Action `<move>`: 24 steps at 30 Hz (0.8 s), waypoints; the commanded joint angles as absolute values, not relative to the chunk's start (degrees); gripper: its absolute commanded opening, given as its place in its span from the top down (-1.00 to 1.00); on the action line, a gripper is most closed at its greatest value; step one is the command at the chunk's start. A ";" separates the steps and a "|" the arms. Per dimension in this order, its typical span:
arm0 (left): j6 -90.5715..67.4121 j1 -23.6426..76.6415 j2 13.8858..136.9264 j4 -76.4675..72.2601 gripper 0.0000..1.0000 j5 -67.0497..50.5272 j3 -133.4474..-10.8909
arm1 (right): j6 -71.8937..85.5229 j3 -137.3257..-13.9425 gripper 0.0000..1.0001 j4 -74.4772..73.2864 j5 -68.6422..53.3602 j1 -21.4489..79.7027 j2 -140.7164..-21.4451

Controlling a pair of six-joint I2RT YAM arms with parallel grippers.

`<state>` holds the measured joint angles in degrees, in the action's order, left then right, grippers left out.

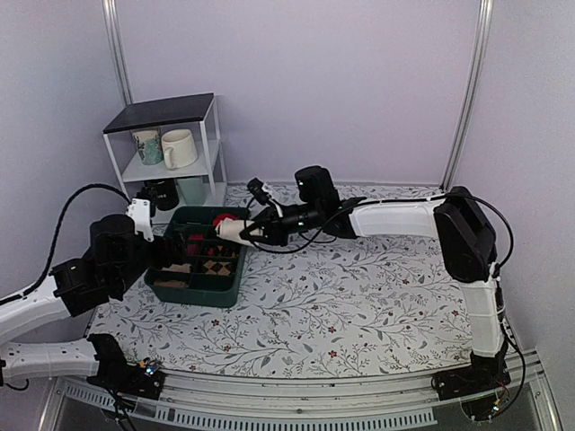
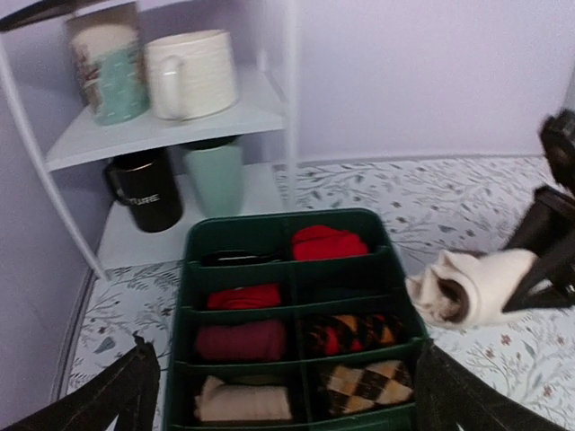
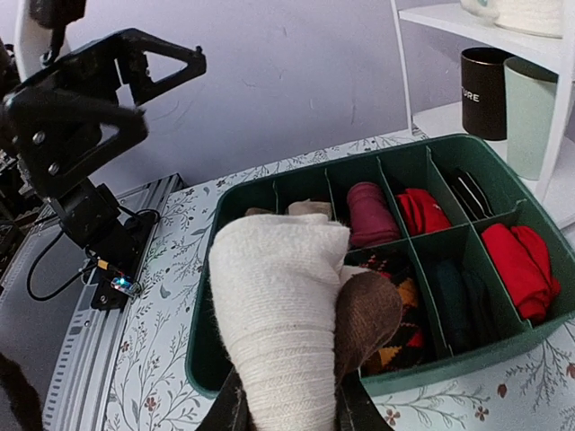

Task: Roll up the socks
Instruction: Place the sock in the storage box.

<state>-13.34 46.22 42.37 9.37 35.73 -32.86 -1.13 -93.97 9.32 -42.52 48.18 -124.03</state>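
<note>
The socks [image 3: 278, 314] are a rolled cream bundle with a dark brown end [image 3: 368, 314] folded against its side. My right gripper [image 3: 289, 415] is shut on the roll, one finger on each side of its lower part. In the top view the socks [image 1: 230, 231] hang in the right gripper [image 1: 249, 233] over the right rim of the green divided tray [image 1: 193, 294]. From the left wrist the socks [image 2: 472, 285] show just right of the tray [image 2: 269, 220]. My left gripper [image 2: 287, 413] stands wide open and holds nothing, at the tray's left side [image 1: 162, 256].
The tray's compartments hold red rolls [image 2: 328, 242], a maroon roll [image 2: 241, 341], checked rolls [image 2: 368, 382] and a cream roll [image 2: 244, 401]. Behind it a white shelf [image 1: 171, 148] carries mugs, with a black mug [image 2: 144, 189] and green cup [image 2: 217, 175] below.
</note>
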 commanded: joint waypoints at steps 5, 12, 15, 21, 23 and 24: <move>-20.43 34.05 38.52 13.16 -0.99 34.01 -31.20 | -3.65 -107.94 0.99 0.40 -43.54 54.99 -136.45; -21.40 33.18 38.06 13.78 -0.99 32.89 -31.10 | -5.09 -111.68 0.99 -3.29 -40.17 57.93 -140.62; -21.40 33.16 38.22 13.77 -0.99 32.26 -30.97 | -5.53 -113.38 0.99 -4.06 -38.01 59.10 -142.47; -20.35 33.05 37.82 13.39 -0.99 29.78 -30.84 | -6.28 -115.38 0.99 -7.55 -30.88 59.36 -143.79; -19.86 33.04 37.64 13.32 -0.99 29.09 -30.85 | -7.09 -115.41 0.99 -9.73 -29.49 59.41 -143.83; -19.64 33.05 37.55 13.42 -0.99 28.77 -30.85 | -7.80 -115.34 0.99 -11.15 -28.92 59.41 -143.85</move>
<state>-20.75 33.78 38.39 12.95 30.98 -31.68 -5.58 -114.06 -5.30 -33.58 59.20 -140.68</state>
